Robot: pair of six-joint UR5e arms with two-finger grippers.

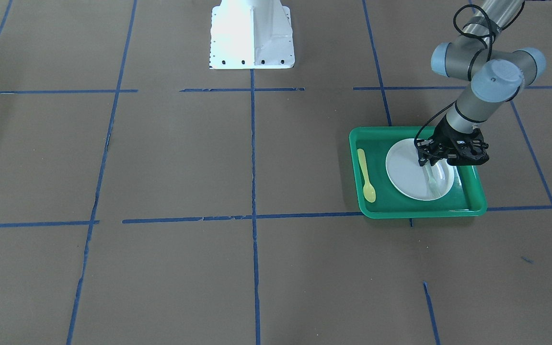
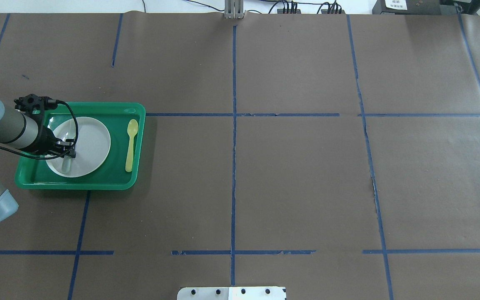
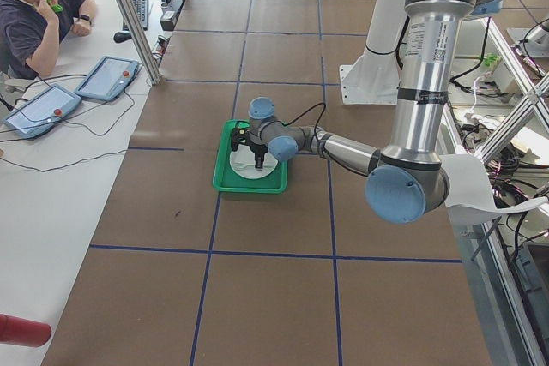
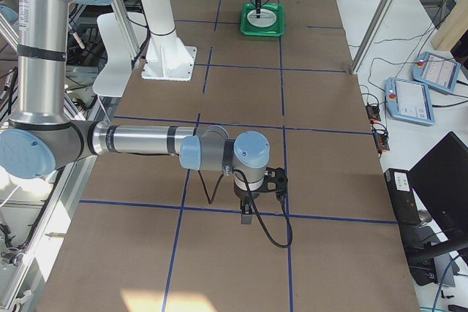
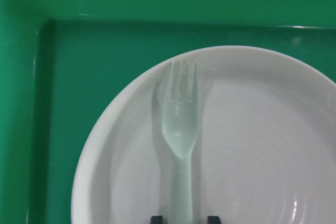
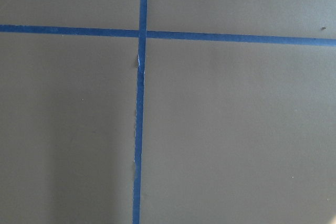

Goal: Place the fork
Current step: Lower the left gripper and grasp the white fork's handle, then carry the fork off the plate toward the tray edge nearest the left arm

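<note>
The pale translucent fork [image 5: 181, 124] lies flat on the white plate [image 5: 262, 145] inside the green tray [image 5: 105, 77], tines towards the tray's far wall. My left gripper [image 1: 424, 160] hangs over the plate. Its two fingertips stand on either side of the fork's handle with a small gap, and it is closing. The fork [image 1: 432, 181] also shows in the front view, and its handle end [image 2: 66, 164] in the overhead view. My right gripper [image 4: 247, 217] hangs over bare table far from the tray; I cannot tell whether it is open or shut.
A yellow plastic spoon [image 1: 366, 175] lies in the tray [image 1: 419, 213] beside the plate [image 1: 405, 172]. The white robot base [image 1: 252, 38] stands at the table's robot side. Blue tape lines cross the brown table. An operator sits at a side desk [image 3: 34, 15].
</note>
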